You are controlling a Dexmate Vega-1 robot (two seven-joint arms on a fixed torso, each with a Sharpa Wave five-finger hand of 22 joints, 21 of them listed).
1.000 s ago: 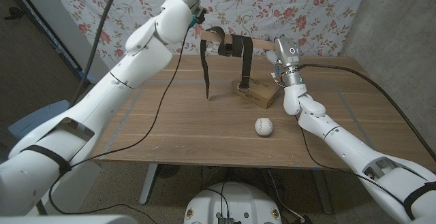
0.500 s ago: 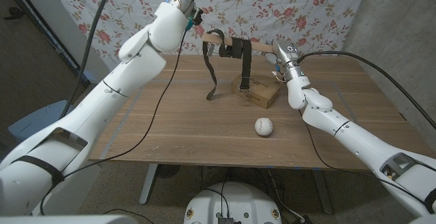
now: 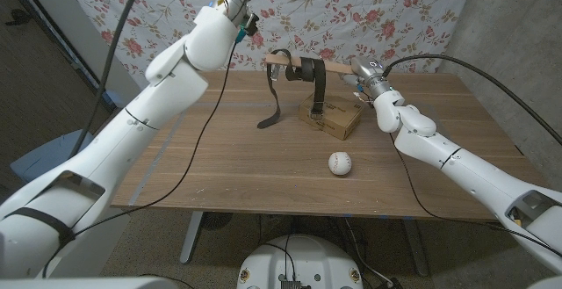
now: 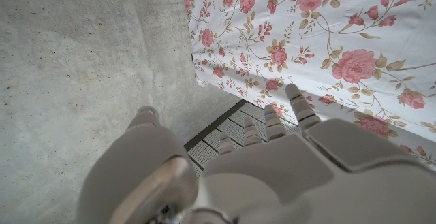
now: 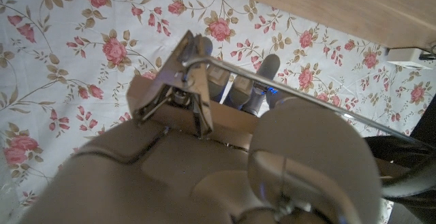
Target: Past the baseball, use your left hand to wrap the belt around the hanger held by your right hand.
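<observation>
Left robot hand [image 4: 286, 163] raised, seemingly empty.

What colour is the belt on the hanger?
Black belt; clearest in the head view.

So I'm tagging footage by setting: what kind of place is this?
Probably a makeshift lab or test room, not a home: a bare grey concrete wall, a rose-patterned cloth backdrop hung behind the plain wooden table, and loose black cables across it.

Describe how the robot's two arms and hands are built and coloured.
Both arms, the left arm and the right arm, have glossy white rounded shells with black bands near the shoulders and metal wrist joints. A black cable hangs along each. The left hand and right hand are light grey, with ribbed fingers.
</observation>
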